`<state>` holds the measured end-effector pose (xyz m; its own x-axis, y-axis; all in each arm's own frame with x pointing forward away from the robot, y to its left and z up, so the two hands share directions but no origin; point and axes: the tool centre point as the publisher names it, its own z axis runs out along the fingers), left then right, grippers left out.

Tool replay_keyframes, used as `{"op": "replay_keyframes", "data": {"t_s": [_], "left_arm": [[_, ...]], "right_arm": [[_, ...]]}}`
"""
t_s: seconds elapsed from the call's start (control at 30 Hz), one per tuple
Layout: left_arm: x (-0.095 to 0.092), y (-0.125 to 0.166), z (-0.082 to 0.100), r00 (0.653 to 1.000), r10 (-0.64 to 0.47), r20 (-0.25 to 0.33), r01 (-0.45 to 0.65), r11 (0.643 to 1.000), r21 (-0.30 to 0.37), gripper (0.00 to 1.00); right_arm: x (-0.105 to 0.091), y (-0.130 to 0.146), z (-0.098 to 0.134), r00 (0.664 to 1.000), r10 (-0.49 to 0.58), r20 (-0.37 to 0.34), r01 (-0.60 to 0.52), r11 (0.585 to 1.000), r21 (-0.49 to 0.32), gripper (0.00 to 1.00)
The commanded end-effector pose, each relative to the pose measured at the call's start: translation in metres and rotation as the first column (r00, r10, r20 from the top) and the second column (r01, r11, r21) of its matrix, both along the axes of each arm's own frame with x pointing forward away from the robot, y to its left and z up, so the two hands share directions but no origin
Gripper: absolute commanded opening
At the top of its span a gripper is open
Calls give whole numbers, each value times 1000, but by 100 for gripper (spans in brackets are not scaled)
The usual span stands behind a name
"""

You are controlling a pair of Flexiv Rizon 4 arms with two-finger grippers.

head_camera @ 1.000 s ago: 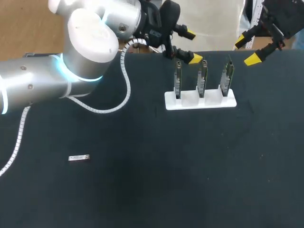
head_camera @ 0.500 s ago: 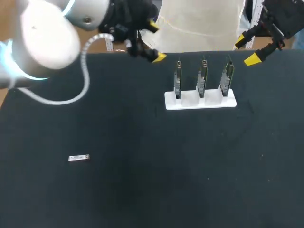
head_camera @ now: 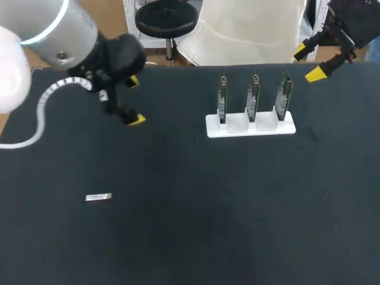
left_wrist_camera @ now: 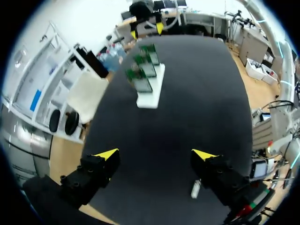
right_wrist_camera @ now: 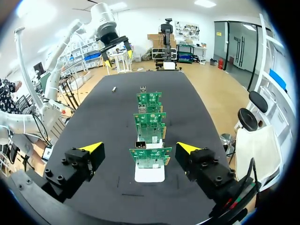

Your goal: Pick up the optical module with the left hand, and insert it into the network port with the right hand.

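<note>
Tabletop (head_camera: 237, 208): optical module (head_camera: 98, 197) near left hand (head_camera: 134, 101)

— How many things do we count on the one table (head_camera: 237, 231)?
— We see one optical module (head_camera: 98, 197), one white holder (head_camera: 250, 127) and three green boards (head_camera: 253, 96) (we get the same three from the right wrist view).
— And grippers?
— We count two, the left gripper (head_camera: 134, 101) and the right gripper (head_camera: 307, 63). Each has two yellow tips (head_camera: 136, 120), four in all.
</note>
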<state>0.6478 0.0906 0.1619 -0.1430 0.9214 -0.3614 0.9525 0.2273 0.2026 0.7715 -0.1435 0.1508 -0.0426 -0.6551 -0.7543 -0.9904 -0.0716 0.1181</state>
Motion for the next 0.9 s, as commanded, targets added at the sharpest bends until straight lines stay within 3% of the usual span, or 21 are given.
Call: {"op": "replay_keyframes", "data": {"t_s": [0.03,0.1,0.23,0.43,0.63,0.9], "left_arm": [[-23,31,8,999,39,-32,-37,997,71,100],[-34,41,-1,998,43,-47,-38,993,114,100],[-53,58,-18,993,61,-103,-50,993,111,100],[-80,74,-43,988,38,-149,-12,985,173,100],[-95,87,-64,979,59,-198,-11,972,235,100],[-109,85,-91,969,55,-243,12,964,266,100]], "right_arm": [[-1,0,0,1000,-2,1,2,1000,0,100],[-1,0,0,1000,-2,1,2,1000,0,100],[-1,0,0,1000,-2,1,2,1000,0,100],[-1,0,0,1000,-2,1,2,1000,0,100],[-1,0,0,1000,-2,1,2,1000,0,100],[-1,0,0,1000,-2,1,2,1000,0,100]]}}
